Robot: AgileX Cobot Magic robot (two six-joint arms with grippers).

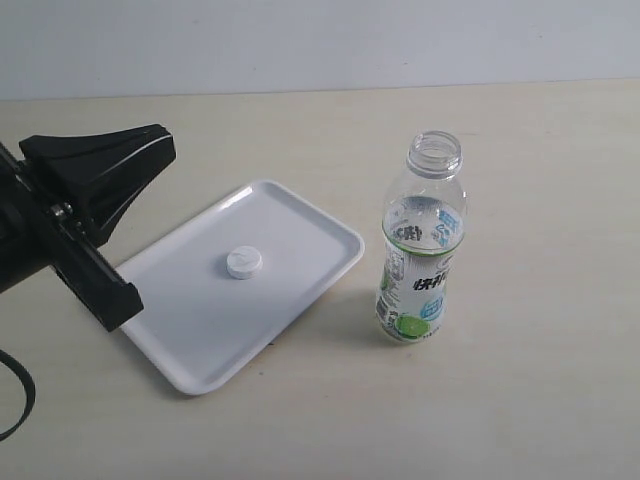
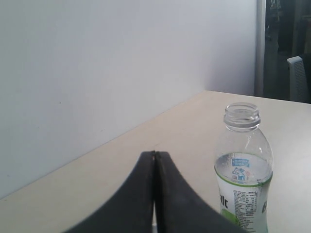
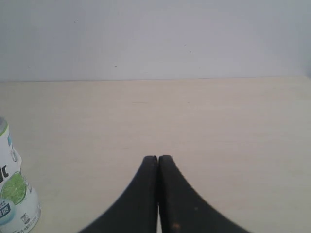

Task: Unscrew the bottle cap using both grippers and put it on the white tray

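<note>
Left gripper [image 2: 154, 156] clenched, empty | right gripper [image 3: 158, 159] same | I judge task complete: bottle cap [image 1: 243, 262] lies on white tray [image 1: 305, 235]

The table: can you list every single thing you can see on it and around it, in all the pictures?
bottle cap: 1, white, lying on the white tray near its middle
white tray: 1, glossy white, flat on the table, left of the bottle
bottle: 1, clear with a white-green-blue label, upright on the table, neck open, apart from the tray
table: 1, pale beige, under everything
wall: 1, whitish grey, behind the table
cable: 1, black, low at the left edge
left gripper: 1, black, shut and empty, by the tray's left edge
right gripper: 1, black, shut and empty, over bare table
</note>
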